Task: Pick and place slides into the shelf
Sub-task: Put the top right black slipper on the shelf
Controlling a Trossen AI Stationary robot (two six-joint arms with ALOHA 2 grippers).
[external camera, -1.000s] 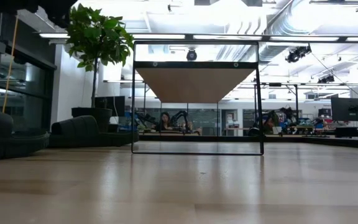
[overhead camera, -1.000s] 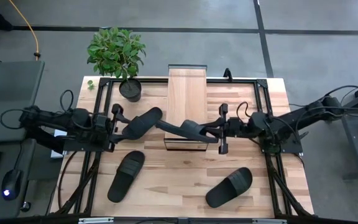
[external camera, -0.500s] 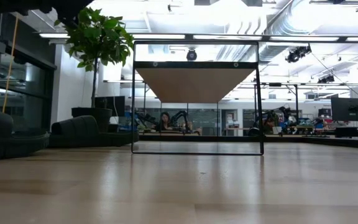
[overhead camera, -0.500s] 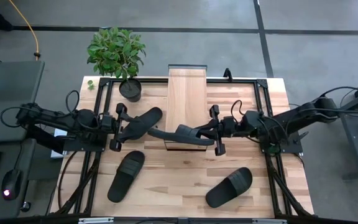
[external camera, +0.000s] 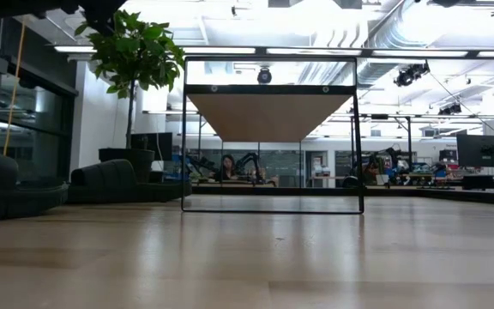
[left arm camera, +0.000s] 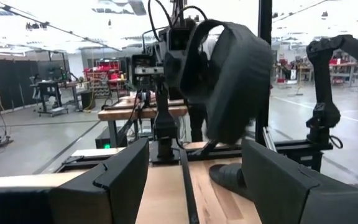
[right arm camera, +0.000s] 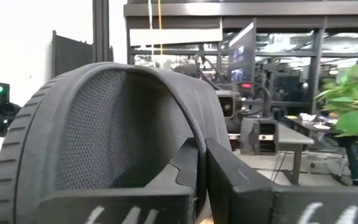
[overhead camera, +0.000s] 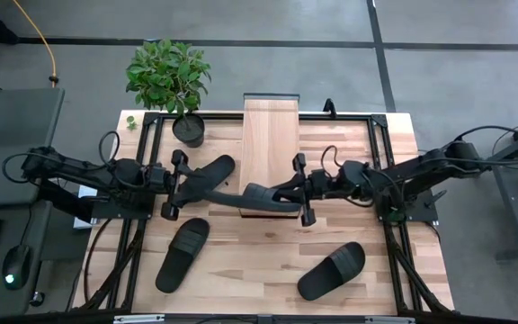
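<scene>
My right gripper [overhead camera: 288,192] is shut on a black slide [overhead camera: 254,193] and holds it in the air over the near end of the light-wood shelf [overhead camera: 271,135]. The same slide [left arm camera: 235,81] shows tipped on its side in the left wrist view. My left gripper [overhead camera: 190,183] stands open above the table, by the toe end of a second slide [overhead camera: 209,173] that lies flat left of the shelf. Two more slides [overhead camera: 183,254] [overhead camera: 331,270] lie sole-down on the near part of the table. My right gripper pinches the slide's strap [right arm camera: 188,146] between its two shut fingers, where one end of the arch comes down. The fingers come in about level from the table's right side. The slide is lifted clear and tipped on its side.
A potted plant [overhead camera: 171,76] stands at the table's far left corner. Black frame rails [overhead camera: 142,216] [overhead camera: 387,162] run along the table's left and right sides. In the low view the shelf's dark frame [external camera: 268,206] stands in the middle of the table.
My right gripper has carried the slide toward the table's left, and the slide's free end now reaches past the shelf's left edge. My left gripper has moved a little toward the table's right, along the slide that lies there; that slide has stayed put.
</scene>
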